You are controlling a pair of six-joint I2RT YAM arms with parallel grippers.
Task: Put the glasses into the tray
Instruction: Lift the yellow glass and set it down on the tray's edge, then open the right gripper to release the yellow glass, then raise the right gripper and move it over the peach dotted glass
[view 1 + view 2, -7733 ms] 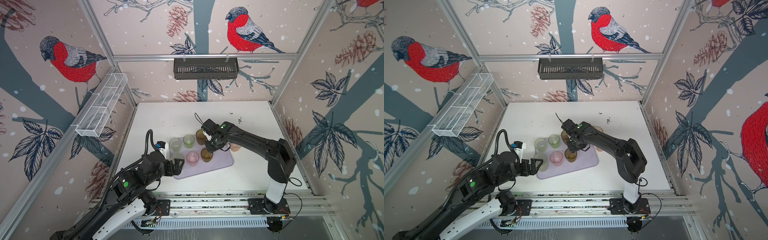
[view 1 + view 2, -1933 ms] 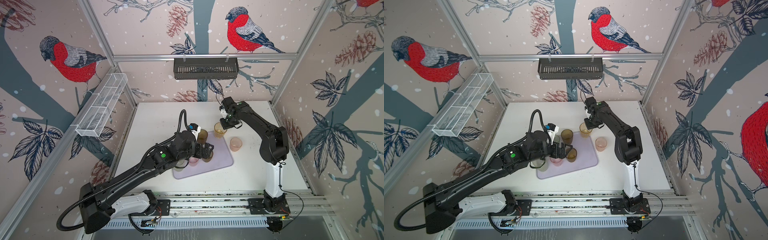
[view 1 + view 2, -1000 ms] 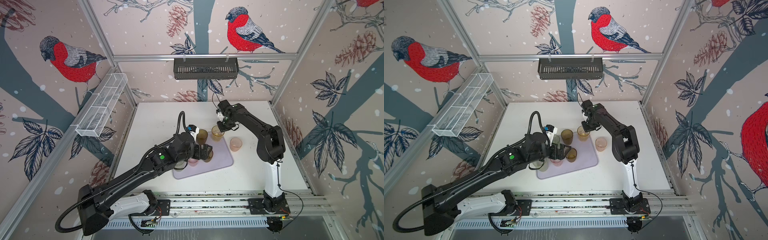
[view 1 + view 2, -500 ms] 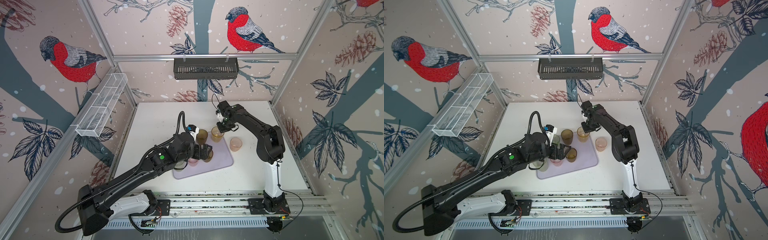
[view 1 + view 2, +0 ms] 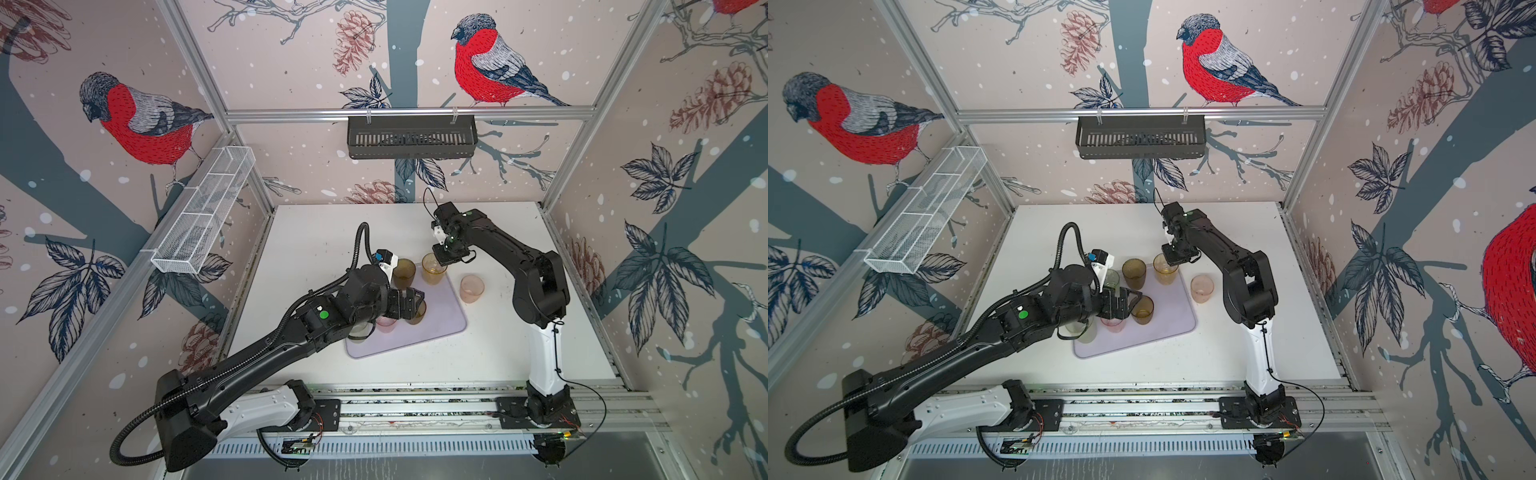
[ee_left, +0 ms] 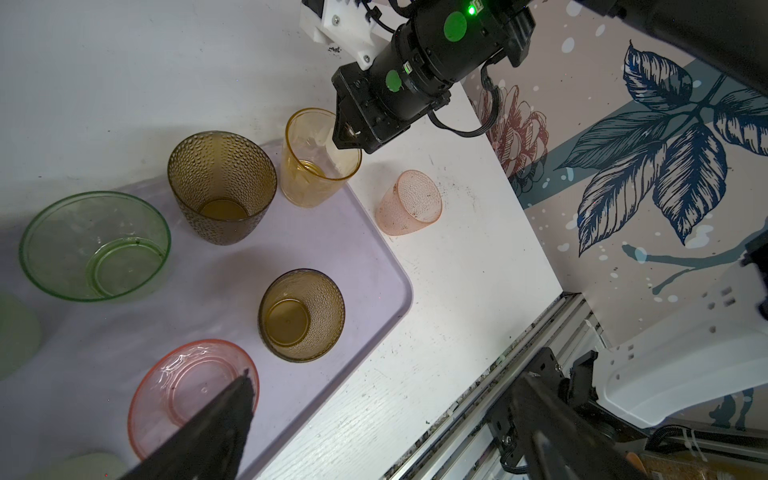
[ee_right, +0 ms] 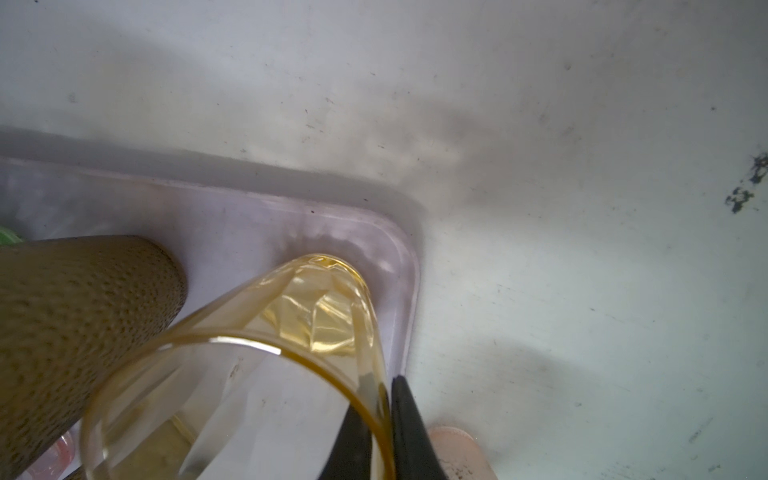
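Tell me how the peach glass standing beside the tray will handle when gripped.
The peach glass looks thin, translucent and empty: probably light. Its dimpled wall should resist slipping. It narrows toward the base, so a sideways push may tip it and let it roll.

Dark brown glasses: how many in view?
2. The far brown glass stands on the tray beside the amber glass; the near brown glass stands beside the pink glass. The left arm covers part of the tray and may hide more.
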